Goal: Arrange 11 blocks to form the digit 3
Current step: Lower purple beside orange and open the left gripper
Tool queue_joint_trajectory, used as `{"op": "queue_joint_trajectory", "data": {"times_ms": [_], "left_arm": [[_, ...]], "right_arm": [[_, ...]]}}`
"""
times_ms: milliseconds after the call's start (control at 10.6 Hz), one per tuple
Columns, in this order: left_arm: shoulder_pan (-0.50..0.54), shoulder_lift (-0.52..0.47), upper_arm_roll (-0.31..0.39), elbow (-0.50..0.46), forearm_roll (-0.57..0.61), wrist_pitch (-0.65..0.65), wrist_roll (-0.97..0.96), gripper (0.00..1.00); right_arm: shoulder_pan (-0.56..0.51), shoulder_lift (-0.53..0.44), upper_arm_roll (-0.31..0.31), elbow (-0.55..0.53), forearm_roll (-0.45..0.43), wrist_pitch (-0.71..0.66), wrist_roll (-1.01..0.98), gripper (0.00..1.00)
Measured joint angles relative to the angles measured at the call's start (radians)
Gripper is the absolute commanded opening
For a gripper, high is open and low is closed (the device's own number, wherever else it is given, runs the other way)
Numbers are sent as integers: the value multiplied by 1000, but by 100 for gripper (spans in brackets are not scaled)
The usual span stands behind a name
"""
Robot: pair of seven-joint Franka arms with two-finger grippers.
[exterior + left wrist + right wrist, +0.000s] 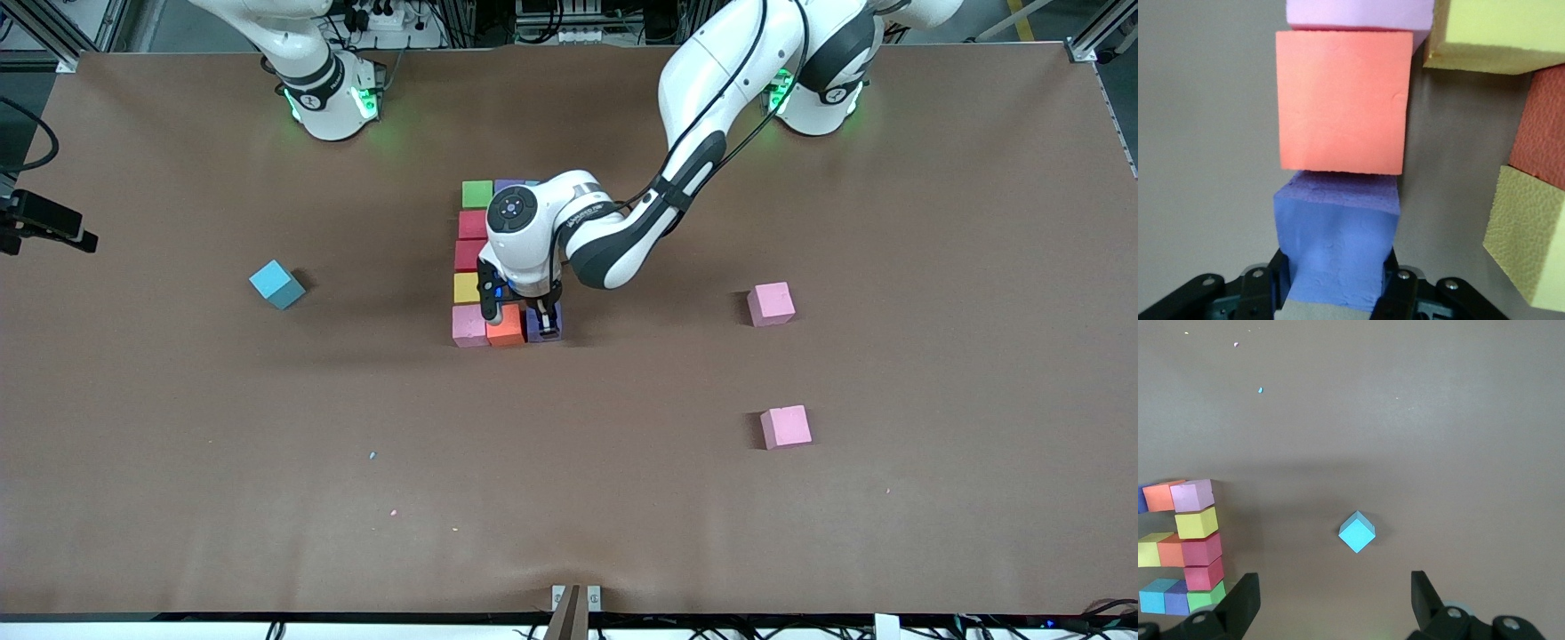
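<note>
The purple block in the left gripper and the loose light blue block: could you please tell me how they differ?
The purple block is pinched by the shut left gripper at the end of the figure's nearest row, against the orange block; the light blue block lies alone toward the right arm's end, untouched. The purple one sits square with the row; the light blue one is turned askew. Both are foam cubes of like size.

Even overhead light, soft shadows under blocks (770,303); pics sharp, no glare.
</note>
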Motion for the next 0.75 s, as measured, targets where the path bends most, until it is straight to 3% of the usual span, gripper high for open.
{"op": "queue_joint_trajectory", "data": {"times_ms": [566,754], "left_arm": [[-4,4,5,2,0,25,6,41],[-4,5,5,2,0,33,6,50]], "right_arm": [[0,0,0,0,0,0,0,100],[0,0,0,0,0,0,0,100]]}}
